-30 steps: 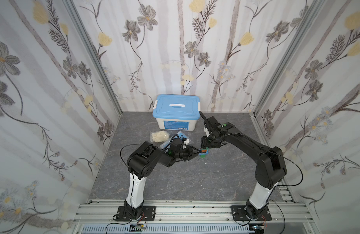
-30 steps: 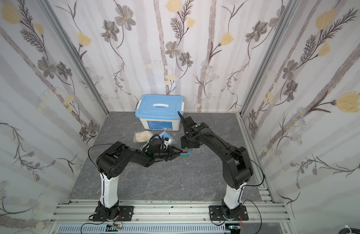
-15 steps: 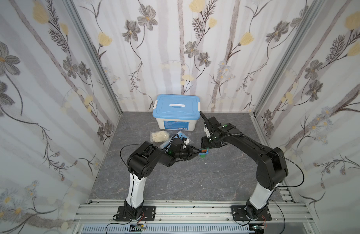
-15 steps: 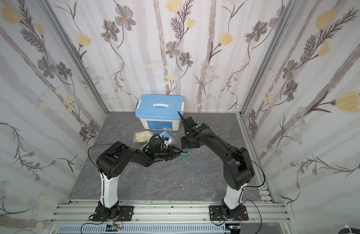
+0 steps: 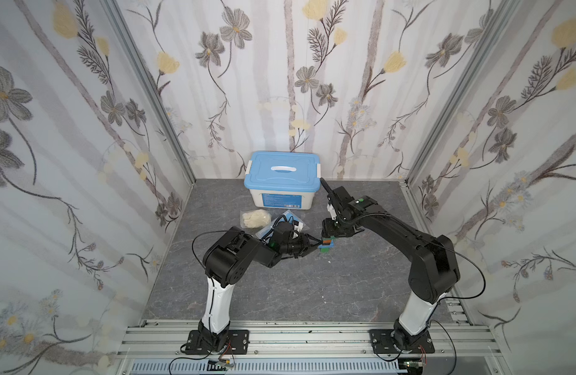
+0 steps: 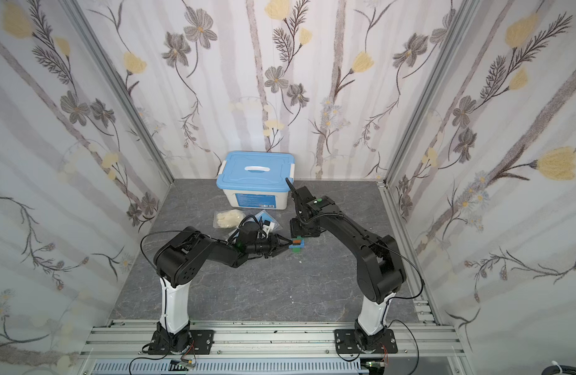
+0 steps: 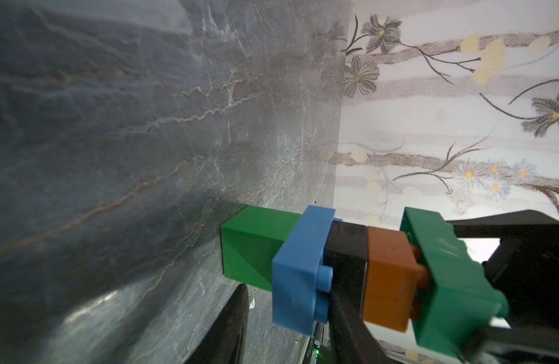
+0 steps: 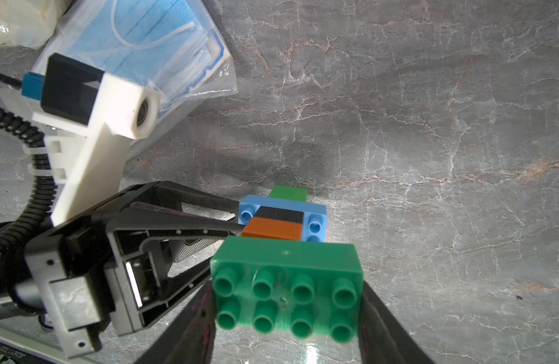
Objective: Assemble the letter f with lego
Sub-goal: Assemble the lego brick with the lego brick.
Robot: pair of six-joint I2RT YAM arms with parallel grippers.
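The lego stack [image 5: 325,246] stands on the grey table between both arms, also seen in a top view [image 6: 296,244]. From the table up it is a small green brick [image 7: 253,252], a wide blue brick [image 7: 298,268], a black brick [image 7: 344,245] and an orange brick [image 7: 388,277]. A long green brick [image 8: 287,271] lies on top, with orange studs showing in the gap under it. My right gripper [image 8: 287,302] is shut on this top brick's two ends. My left gripper [image 7: 287,285] comes in sideways, one finger above and one below the blue brick's overhanging end, open around it.
A blue-lidded white box [image 5: 281,181] stands at the back wall. A pack of blue face masks [image 8: 146,47] and a bag of pale material [image 5: 256,218] lie just behind the left arm. Flowered walls close in three sides.
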